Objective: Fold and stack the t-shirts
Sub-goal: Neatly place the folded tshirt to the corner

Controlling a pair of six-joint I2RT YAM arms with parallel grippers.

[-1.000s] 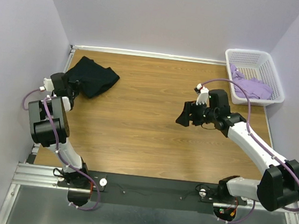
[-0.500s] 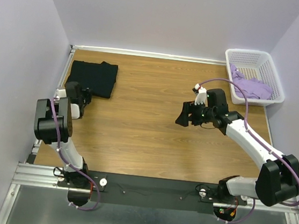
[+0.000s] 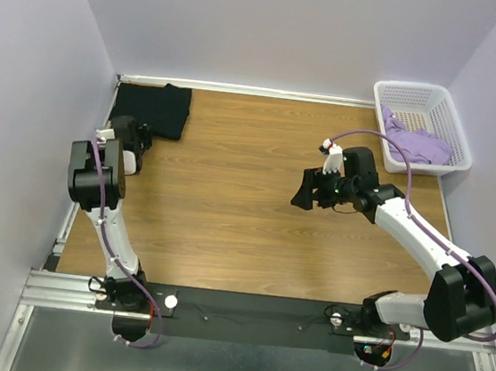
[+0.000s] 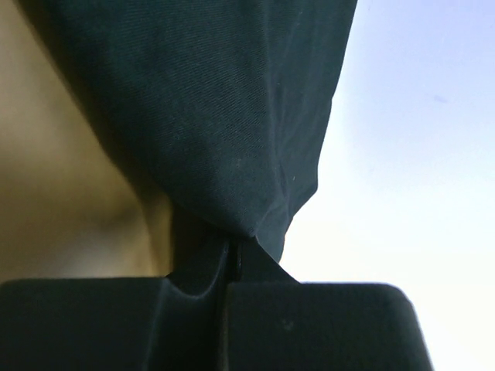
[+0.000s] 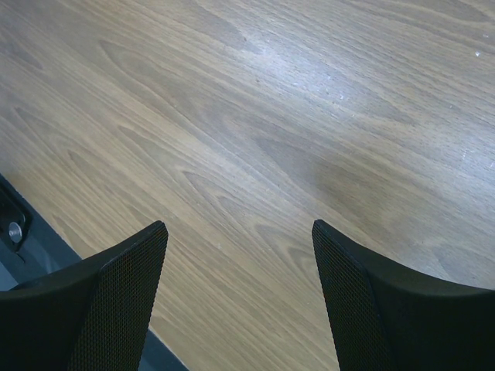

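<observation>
black t-shirt (image 3: 154, 108) pinched at the far left corner of the table (image 3: 245, 212)
its edge is clamped between the closed fingers of the left gripper (image 4: 232, 255), cloth spread beyond the tips; the right gripper (image 5: 238, 232) is held spread wide over bare wood, nothing gripped; the lavender t-shirt (image 3: 421, 144) is heaped in the basket (image 3: 394, 87).

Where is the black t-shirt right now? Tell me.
In the top view the black t-shirt lies at the far left corner of the table; the left gripper has its jaws shut on its near edge.
</observation>
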